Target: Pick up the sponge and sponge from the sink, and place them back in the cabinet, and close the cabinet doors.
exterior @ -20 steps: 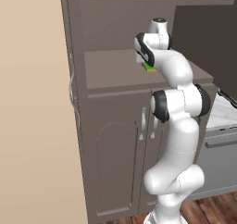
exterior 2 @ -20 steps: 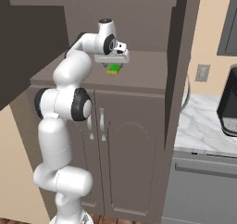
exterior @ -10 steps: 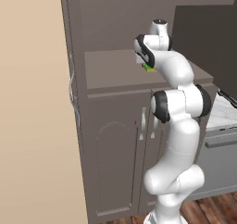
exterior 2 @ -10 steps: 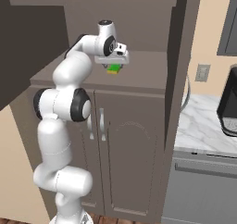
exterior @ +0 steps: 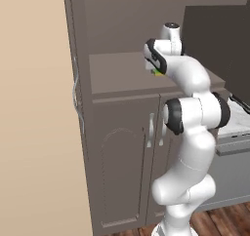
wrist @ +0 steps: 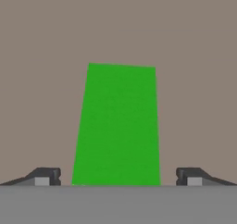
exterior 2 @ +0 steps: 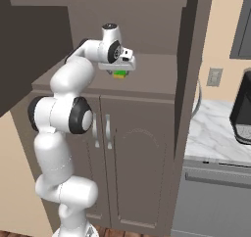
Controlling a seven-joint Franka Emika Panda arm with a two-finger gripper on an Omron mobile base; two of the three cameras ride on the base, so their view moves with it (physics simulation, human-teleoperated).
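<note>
A green-topped sponge [wrist: 118, 126] with a yellow layer lies flat on the open shelf [exterior: 117, 71] of the tall grey-brown cabinet [exterior: 122, 147]. My gripper [wrist: 118, 177] hangs just above it, open, with a fingertip [wrist: 44, 177] on each side and a gap between each tip and the sponge. From the right base the sponge [exterior 2: 118, 75] peeks out under the gripper [exterior 2: 119, 72]; from the left base only a sliver of the sponge [exterior: 157, 72] shows beneath the gripper [exterior: 154, 69]. The cabinet doors [exterior 2: 193, 59] are shut. The sink is out of view.
Below the shelf are two shut arched-panel doors [exterior 2: 137, 167] with silver handles. A marble counter [exterior 2: 215, 138] with a black appliance [exterior 2: 243, 113] lies to the right, over a grey appliance front [exterior 2: 215, 201]. A beige wall [exterior: 34, 108] borders the cabinet's left side.
</note>
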